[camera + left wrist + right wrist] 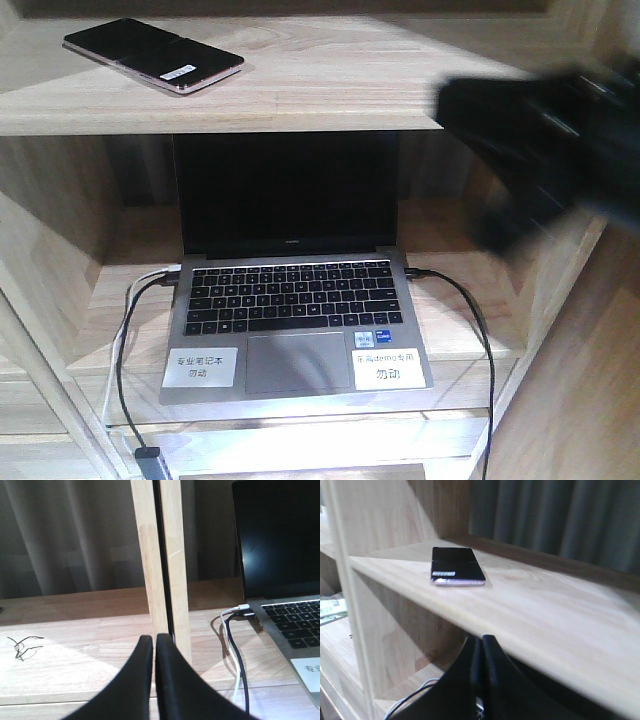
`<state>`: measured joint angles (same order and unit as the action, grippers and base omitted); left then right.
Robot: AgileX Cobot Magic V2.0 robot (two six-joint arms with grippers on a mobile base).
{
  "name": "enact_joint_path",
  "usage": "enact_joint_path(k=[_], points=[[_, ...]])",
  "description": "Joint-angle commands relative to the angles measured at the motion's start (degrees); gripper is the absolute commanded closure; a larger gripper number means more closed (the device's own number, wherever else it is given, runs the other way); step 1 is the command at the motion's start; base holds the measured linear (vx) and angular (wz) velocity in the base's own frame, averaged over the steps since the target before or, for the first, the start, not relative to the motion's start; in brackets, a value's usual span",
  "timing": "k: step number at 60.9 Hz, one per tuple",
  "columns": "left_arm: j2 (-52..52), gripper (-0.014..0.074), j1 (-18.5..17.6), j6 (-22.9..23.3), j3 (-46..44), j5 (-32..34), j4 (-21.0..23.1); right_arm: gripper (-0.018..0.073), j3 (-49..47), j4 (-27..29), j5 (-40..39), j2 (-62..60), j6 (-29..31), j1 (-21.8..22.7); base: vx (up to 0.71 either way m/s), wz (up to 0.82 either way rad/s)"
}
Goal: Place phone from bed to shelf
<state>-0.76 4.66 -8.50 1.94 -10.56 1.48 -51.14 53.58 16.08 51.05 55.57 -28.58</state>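
Upper left of the front view, the phone (152,55) lies flat on the shelf (330,85), likely light, rigid, slippery, best pinched by its long edges, while both grippers (154,680) (482,672) are closed, empty.

The phone (153,56) is lying flat on an upper board of the shelf (340,85), in the upper left of the frame, its white sticker facing up near its pinkish edge. Below it, in the middle of the frame, an open grey laptop (292,300) is sitting in a compartment, its screen showing black. Two white labels are sticking beside its trackpad. Cables (125,370) are trailing down from both its sides. A blurred black arm (545,150) is filling the right edge, its gripper being indistinct.
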Motion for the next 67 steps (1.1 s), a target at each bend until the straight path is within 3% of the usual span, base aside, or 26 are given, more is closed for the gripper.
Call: enact_joint_path(k=[1, 21, 34, 67], points=[[-0.8, 0.0595, 0.1, 0.3, -1.2, 4.1, 0.5, 0.0568, 3.7, 1.1, -3.4, -6.8, 0.5, 0.2, 0.00, 0.00], [-0.8, 0.0595, 0.1, 0.3, -1.2, 4.1, 0.5, 0.0568, 21.4, 1.4, -3.4, -28.9, 0.2, 0.2, 0.00, 0.00], [-0.8, 0.0595, 0.1, 0.3, -1.2, 4.1, 0.5, 0.0568, 29.2, 1.3, -3.5, -37.1, 0.3, 0.2, 0.00, 0.00], [-0.8, 0.0595, 0.1, 0.3, -1.2, 4.1, 0.5, 0.0568, 30.3, 1.3, -3.4, -38.2, 0.3, 0.2, 0.00, 0.00]])
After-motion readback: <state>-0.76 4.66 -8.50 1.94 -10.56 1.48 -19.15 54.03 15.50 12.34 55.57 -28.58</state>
